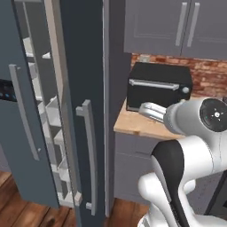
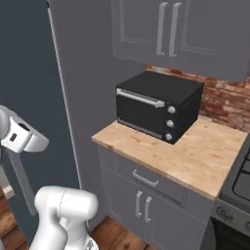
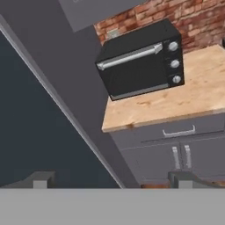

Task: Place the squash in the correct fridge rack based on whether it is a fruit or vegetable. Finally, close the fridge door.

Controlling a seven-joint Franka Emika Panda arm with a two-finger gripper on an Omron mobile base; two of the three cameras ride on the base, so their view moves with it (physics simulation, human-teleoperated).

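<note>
Fridge door (image 1: pixel 80 111), slate-grey with a long vertical bar handle (image 1: pixel 88 155), stands ajar at centre-left of the left base view, white tray bins (image 1: pixel 53 115) lining its inner face. Gripper (image 3: pixel 112 180): two grey fingertips (image 3: pixel 41 179) spread wide apart at the bottom of the hand view, nothing between them. Beyond, upper centre: black toaster oven (image 3: pixel 140 66) on a wooden counter (image 3: pixel 176 101), brick wall (image 3: pixel 193 17) behind, grey cabinets (image 3: pixel 184 149) below.

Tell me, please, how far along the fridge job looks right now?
The squash step cannot be judged from these views. The gripper stands open and empty, facing the toaster oven. The fridge door is ajar, white bins showing, so closing it remains.
</note>
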